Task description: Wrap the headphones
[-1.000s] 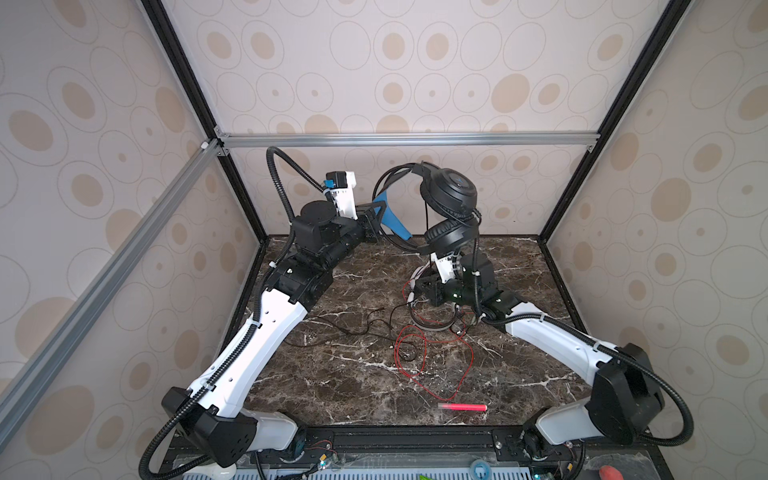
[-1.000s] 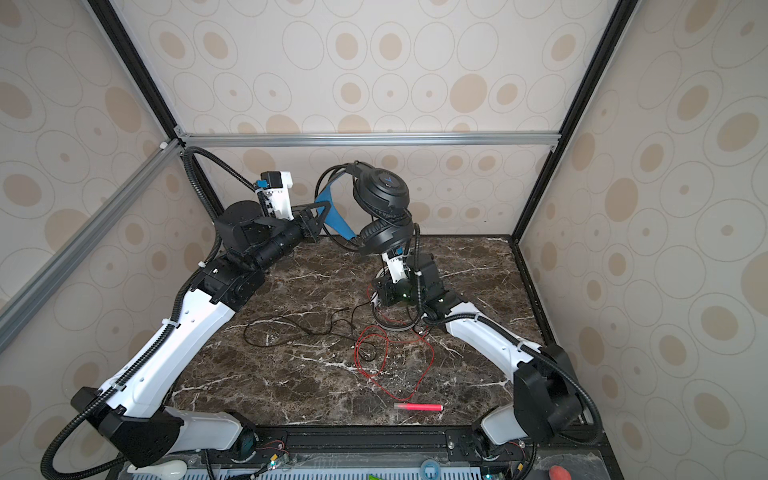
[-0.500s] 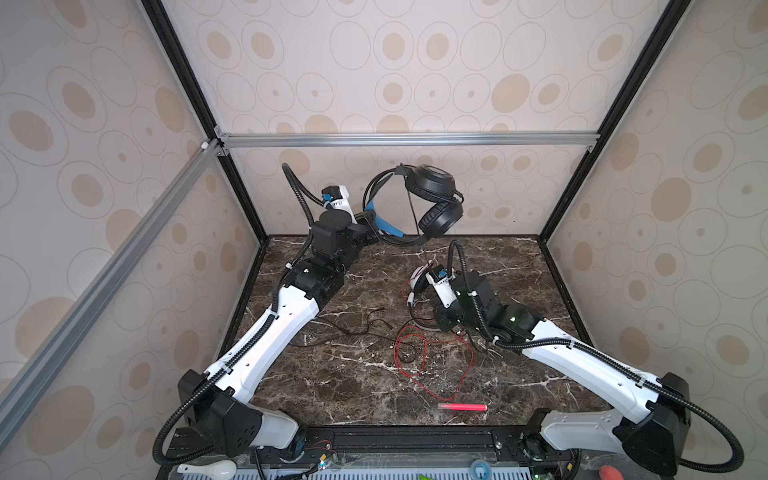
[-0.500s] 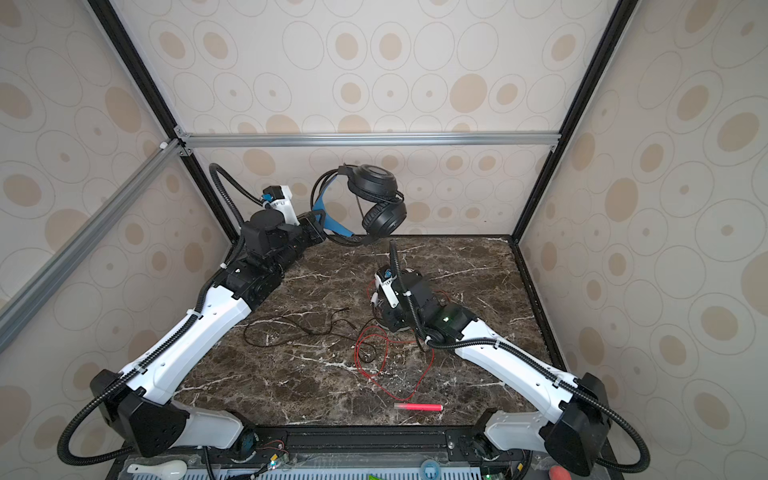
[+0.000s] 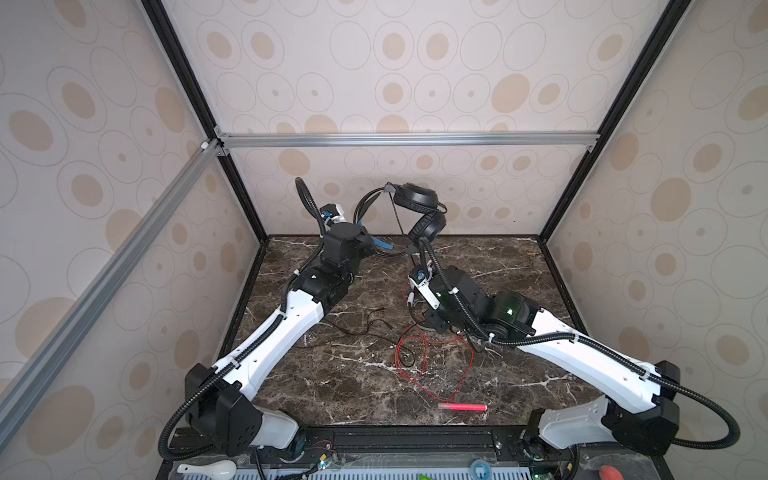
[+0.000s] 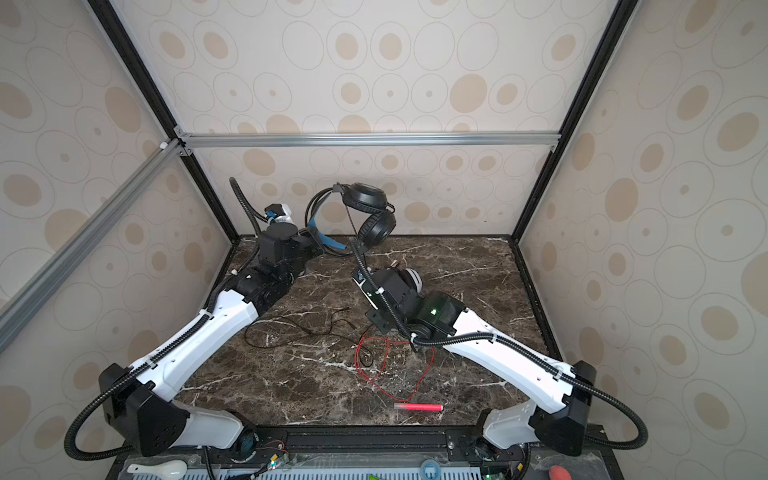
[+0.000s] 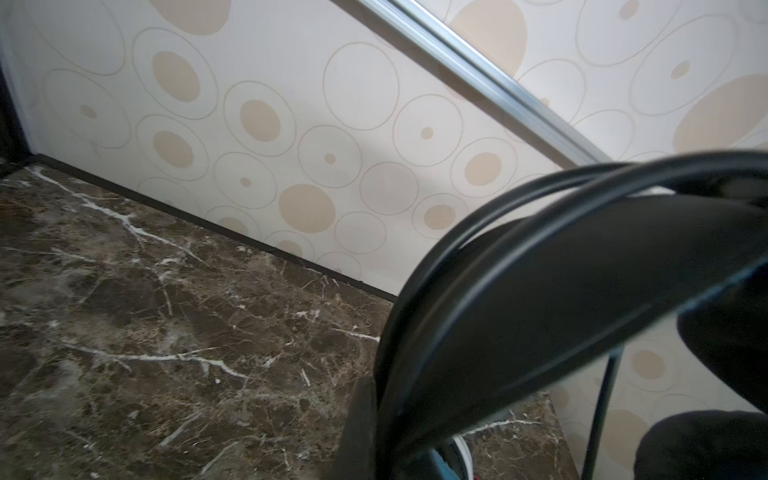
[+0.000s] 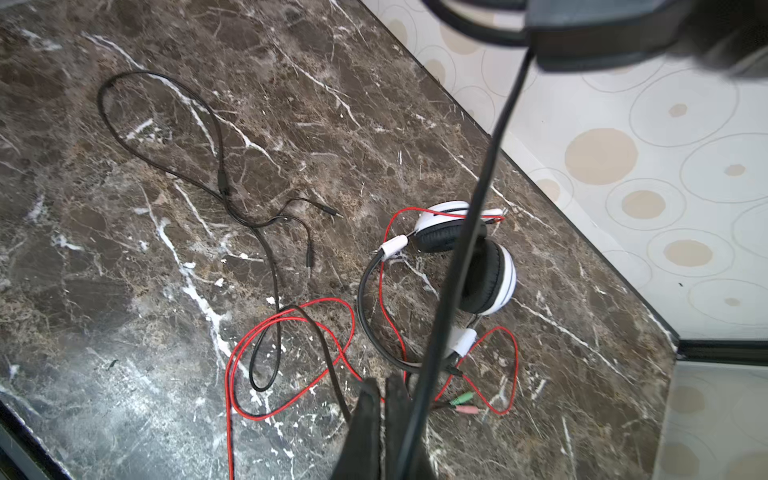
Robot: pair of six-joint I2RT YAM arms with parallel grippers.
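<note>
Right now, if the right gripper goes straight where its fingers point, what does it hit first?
Likely the white headphones and their red cable lying ahead on the table; depth is unclear.

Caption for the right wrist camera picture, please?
White headphones and tangled red cable on marble table; black cable stretches taut beside shut right gripper.

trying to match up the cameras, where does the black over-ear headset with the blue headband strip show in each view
In a top view: black over-ear headset raised mid-picture before the back wall.
In a top view: headset, same spot.
Left wrist: its headband close up.
Right wrist: blurred dark part near the lens.
Shared: brown marble tabletop.
</note>
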